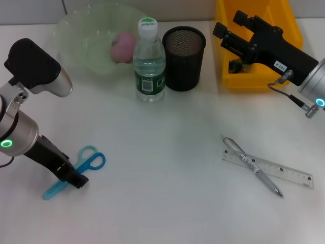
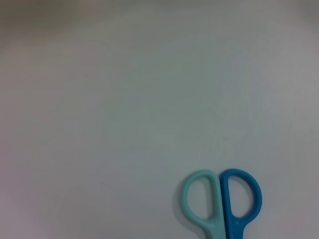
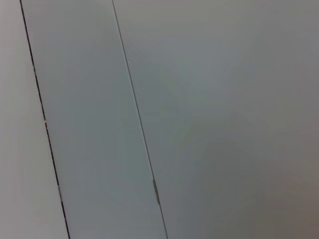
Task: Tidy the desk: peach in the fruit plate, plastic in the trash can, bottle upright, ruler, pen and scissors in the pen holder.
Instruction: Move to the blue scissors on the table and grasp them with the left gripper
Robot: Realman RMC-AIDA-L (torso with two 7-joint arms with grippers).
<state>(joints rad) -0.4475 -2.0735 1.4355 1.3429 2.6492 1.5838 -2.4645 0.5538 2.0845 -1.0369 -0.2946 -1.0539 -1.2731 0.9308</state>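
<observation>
Blue and teal scissors (image 1: 90, 158) lie flat at the front left, and their handles (image 2: 222, 204) show in the left wrist view. My left gripper (image 1: 72, 177) is down on them near the pivot. My right gripper (image 1: 228, 24) hangs open over the yellow trash can (image 1: 254, 81), where a dark piece of plastic (image 1: 234, 65) lies. The pink peach (image 1: 123, 47) rests in the green fruit plate (image 1: 76, 35). The bottle (image 1: 149, 63) stands upright beside the black mesh pen holder (image 1: 184, 51). A pen (image 1: 251, 165) lies crossed over the clear ruler (image 1: 277, 172) at the front right.
Bottle, pen holder and trash can stand in a row along the back of the white desk (image 1: 167, 152). The right wrist view shows only a grey panelled surface (image 3: 199, 124).
</observation>
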